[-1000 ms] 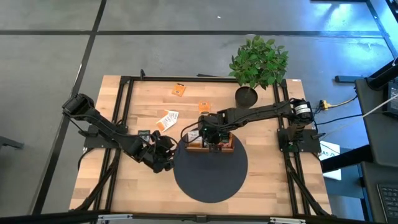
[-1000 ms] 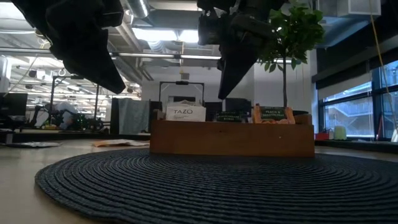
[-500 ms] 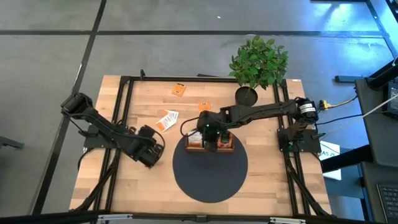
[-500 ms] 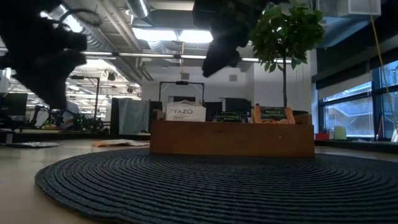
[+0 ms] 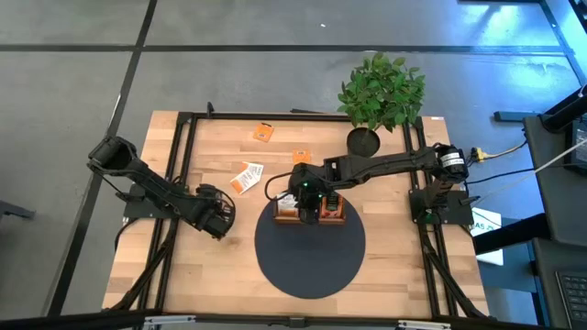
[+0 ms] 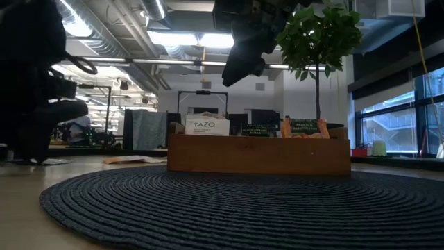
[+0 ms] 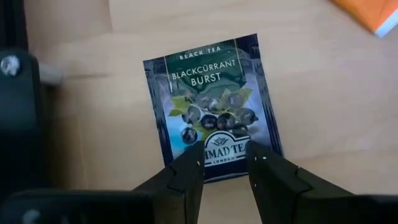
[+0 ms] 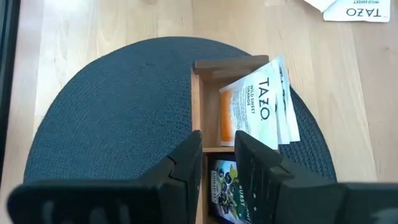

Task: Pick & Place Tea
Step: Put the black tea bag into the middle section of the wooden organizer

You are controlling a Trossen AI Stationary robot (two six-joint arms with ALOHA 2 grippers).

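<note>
A black tea sachet [image 7: 211, 99] lies flat on the bare wood left of the round mat. My left gripper [image 7: 224, 160] [image 5: 216, 211] hangs low over it, open, fingertips at the sachet's edge nearest the wrist. My right gripper [image 8: 217, 152] [image 5: 307, 197] hovers above the wooden tray [image 8: 198, 93] [image 6: 258, 156], open by a narrow gap and empty. The tray stands on the mat and holds white-and-orange sachets [image 8: 261, 106] in one compartment and a black one [image 8: 224, 186] in the adjoining one. Loose sachets lie on the far wood: two orange [image 5: 264, 132] [image 5: 300, 157] and a white-and-orange pair [image 5: 246, 176]. My left gripper's fingertips [image 7: 193, 163] stand over the black sachet's edge [image 7: 225, 171], coming from above and pointing down; whether they touch it cannot be told. The sachet lies flat on the table.
The dark round woven mat [image 5: 310, 252] covers the table's near middle. A potted plant [image 5: 381, 92] stands at the far right corner, behind the right arm. A black frame rail [image 7: 18, 93] runs along the left side of the table, close to the left gripper.
My left gripper has moved from the mat's left rim toward the table's left and slightly far edge, and has come down over the black sachet. My right gripper has risen from just above the tray to higher over it.
</note>
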